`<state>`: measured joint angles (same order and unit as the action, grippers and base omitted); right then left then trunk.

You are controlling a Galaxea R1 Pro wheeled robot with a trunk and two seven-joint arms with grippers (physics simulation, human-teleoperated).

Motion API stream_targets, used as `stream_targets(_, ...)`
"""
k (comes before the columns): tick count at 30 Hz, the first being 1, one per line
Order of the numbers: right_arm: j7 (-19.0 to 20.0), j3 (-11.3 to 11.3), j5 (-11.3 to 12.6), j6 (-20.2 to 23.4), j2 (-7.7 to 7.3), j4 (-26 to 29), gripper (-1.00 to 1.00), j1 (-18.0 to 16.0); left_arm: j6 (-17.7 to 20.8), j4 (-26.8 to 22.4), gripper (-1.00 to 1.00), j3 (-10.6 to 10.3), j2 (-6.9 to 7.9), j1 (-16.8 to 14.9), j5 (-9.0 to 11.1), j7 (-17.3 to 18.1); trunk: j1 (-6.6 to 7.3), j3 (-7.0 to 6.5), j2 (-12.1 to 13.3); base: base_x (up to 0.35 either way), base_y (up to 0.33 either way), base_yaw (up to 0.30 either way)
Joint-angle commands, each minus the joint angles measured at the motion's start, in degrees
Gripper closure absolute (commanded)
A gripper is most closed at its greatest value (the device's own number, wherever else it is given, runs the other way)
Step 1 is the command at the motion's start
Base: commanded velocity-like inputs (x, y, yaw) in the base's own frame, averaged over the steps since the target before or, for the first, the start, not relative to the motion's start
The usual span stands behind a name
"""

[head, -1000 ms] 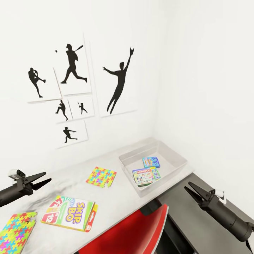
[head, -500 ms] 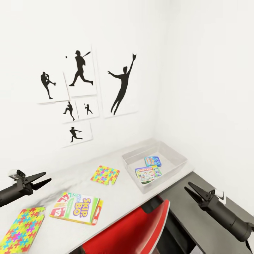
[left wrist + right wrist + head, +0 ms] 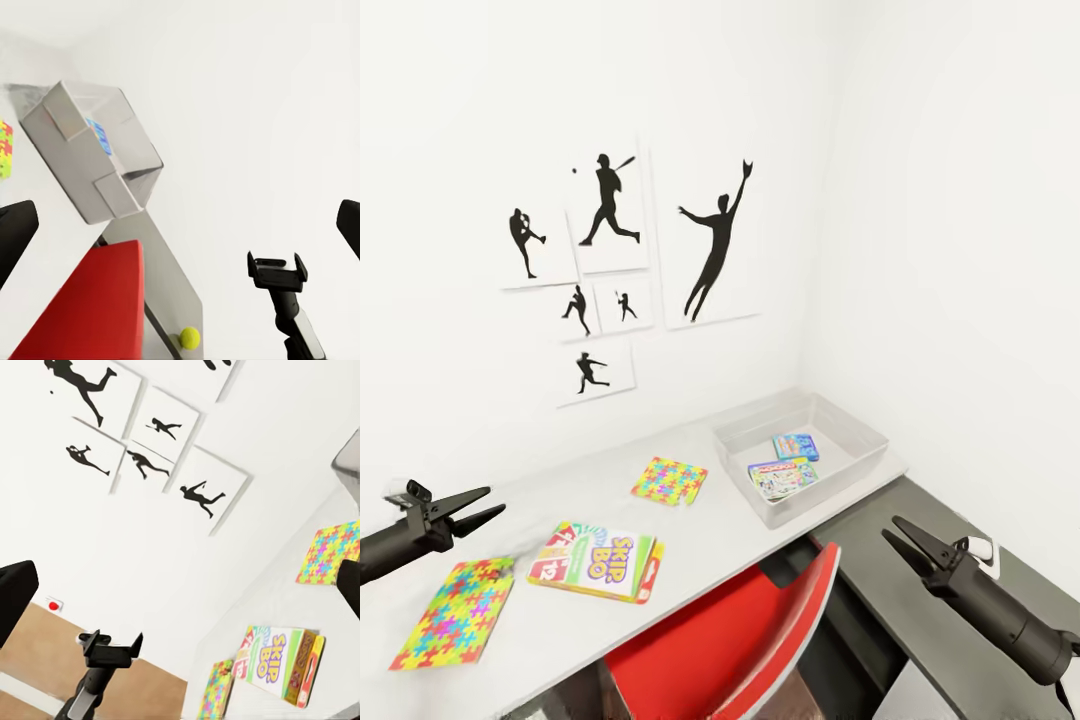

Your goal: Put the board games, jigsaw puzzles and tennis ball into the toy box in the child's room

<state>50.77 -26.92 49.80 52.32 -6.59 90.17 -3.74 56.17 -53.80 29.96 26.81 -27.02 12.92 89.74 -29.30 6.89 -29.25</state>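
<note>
On the pale table [image 3: 700,530], the toy box [image 3: 835,487] stands at the far right corner with the green-edged Monopoly board game [image 3: 783,477] and the smaller blue-teal one [image 3: 796,446] lying inside. The white Skip-Bo board game [image 3: 600,560] lies flat near the table's front edge. One jigsaw puzzle [image 3: 670,480] sits mid-table and another [image 3: 455,612] at the front left. The tennis ball [image 3: 189,337] rests on the lower grey cabinet beyond the chair. My left gripper [image 3: 495,501] hangs open and empty above the table's left end. My right gripper [image 3: 891,527] is open and empty over the cabinet.
A red chair [image 3: 760,640] is tucked against the table's front edge between my arms. The dark grey cabinet [image 3: 900,540] adjoins the table on the right. Black athlete silhouette pictures [image 3: 715,240] hang on the white wall behind.
The whole picture has shifted, so the camera moved: table, pictures and toy box now sit further right and look a little farther off. Both grippers stay open in place.
</note>
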Motion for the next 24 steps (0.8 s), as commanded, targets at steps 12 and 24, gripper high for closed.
stream_targets(12,-0.2,-0.1,0.0,0.2,-0.02,0.0,-1.00,0.0,0.6,-0.1,-1.00,-0.1,-0.01,-0.1,-0.1,0.3,0.00,-0.43,-0.1,-0.242,0.000,0.218)
stream_targets(24,-0.4,0.1,0.0,0.2,0.00,0.2,-1.00,0.0,0.6,-0.1,-1.00,-0.1,-0.08,-0.1,-0.1,0.3,0.00,-0.97,-0.1,-0.071,0.000,0.219)
